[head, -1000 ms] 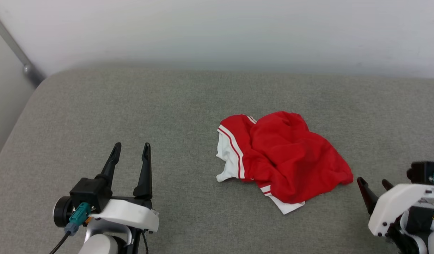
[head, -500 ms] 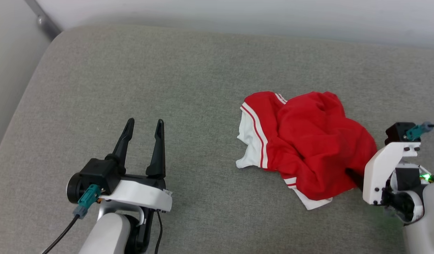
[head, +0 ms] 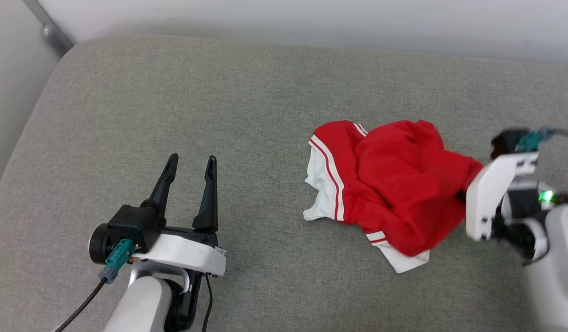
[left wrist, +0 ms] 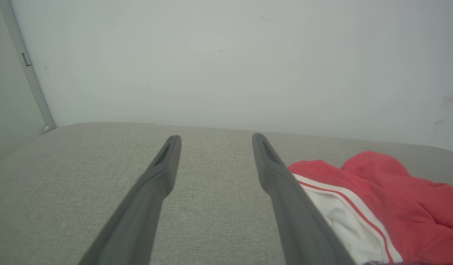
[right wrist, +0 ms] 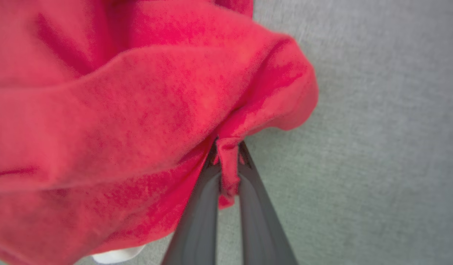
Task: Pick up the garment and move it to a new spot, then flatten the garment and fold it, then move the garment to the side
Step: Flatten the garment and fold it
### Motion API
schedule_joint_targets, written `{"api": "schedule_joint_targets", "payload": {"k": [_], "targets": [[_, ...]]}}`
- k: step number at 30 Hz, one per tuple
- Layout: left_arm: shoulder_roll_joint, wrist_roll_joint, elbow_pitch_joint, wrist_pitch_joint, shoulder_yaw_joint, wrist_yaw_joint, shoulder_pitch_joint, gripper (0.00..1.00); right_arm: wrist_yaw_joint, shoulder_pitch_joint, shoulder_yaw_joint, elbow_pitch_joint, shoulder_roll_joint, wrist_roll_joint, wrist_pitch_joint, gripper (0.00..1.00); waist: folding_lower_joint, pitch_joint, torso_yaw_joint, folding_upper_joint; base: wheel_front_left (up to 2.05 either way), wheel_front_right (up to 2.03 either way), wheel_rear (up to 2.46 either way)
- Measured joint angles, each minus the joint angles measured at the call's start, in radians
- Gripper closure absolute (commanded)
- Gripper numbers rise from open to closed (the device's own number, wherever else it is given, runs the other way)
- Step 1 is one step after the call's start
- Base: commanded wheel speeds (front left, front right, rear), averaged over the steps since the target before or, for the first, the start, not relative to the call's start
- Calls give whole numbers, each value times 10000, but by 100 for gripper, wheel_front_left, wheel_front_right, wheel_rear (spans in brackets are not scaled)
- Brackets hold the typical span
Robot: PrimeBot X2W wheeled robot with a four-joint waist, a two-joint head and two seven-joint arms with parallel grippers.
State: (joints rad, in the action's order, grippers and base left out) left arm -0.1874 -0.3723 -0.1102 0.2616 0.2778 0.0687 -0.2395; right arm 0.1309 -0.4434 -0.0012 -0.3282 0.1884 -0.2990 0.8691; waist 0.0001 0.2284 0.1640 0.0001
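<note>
Closure of the right pincer point(right wrist: 228, 145) was the change noted. A second before, it stood wide just off the garment point(head: 394, 193); it was now clamped on a narrow fold of red cloth at the heap's 3 o'clock edge. Pick-up therefore appeared begun, with the lift judged already under way. Left pincer point(head: 192, 159) remained wide and empty, well apart at 9 o'clock. The garment lay crumpled on the grey padded surface point(head: 173, 92), right of centre, with white striped sleeve ends at 9 and 6 o'clock. No lettering was visible.
</note>
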Motion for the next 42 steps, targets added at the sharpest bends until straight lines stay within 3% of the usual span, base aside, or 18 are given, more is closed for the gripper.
{"api": "schedule_joint_targets", "payload": {"k": [6, 12, 17, 24, 25, 26, 27, 28, 37, 42], "targets": [[136, 77, 10, 2, 86, -138, -81, 0, 2, -1472, 221, 594, 637, 405, -807, 100, 0, 99, 59, 0, 0, 0, 0], [416, 176, 148, 12, 215, -416, -529, 0, 2, -3631, 33, 407, 1060, 968, -1338, 100, 0, 659, 359, 0, 0, 0, 0], [644, 291, 286, 13, 182, -604, -867, 0, 2, -5361, -470, -240, 1124, 1321, -2370, 100, 0, 1361, 635, 0, 0, 0, 0], [936, 522, 286, 13, 8, -832, -1119, 0, 2, -5369, -924, -2159, 1028, 1875, -3620, 100, 1, 2151, 995, 0, 0, 0, 0], [965, 546, 270, 13, -25, -865, -1120, 0, 2, -5219, -968, -2452, 1012, 1883, -3791, 95, 1, 2199, 1024, 0, 0, 0, 0], [989, 579, 261, 13, -69, -882, -1120, 0, 2, -5050, -963, -2713, 999, 1916, -3988, 66, 1, 2230, 1039, 0, 0, 0, 0], [1007, 625, 244, 12, -109, -918, -1122, 0, 2, -4876, -924, -2934, 999, 2000, -4228, 24, 1, 2235, 1028, 0, 0, 0, 0], [1016, 654, 230, 13, -171, -945, -1122, 0, 2, -4731, -928, -3124, 980, 2008, -4489, 0, 1, 2219, 998, 0, 0, 0, 0], [905, 968, -61, 13, -568, -1005, -711, 0, 2, -3756, -656, -3795, 872, 1035, -7039, 0, 0, 1500, 462, 0, 0, 0, 0], [731, 1037, -161, 12, -658, -913, -268, 0, 0, -2882, -109, -3145, 989, 489, -7457, 0, 0, 756, 89, 0, 0, 0, 0]]}}
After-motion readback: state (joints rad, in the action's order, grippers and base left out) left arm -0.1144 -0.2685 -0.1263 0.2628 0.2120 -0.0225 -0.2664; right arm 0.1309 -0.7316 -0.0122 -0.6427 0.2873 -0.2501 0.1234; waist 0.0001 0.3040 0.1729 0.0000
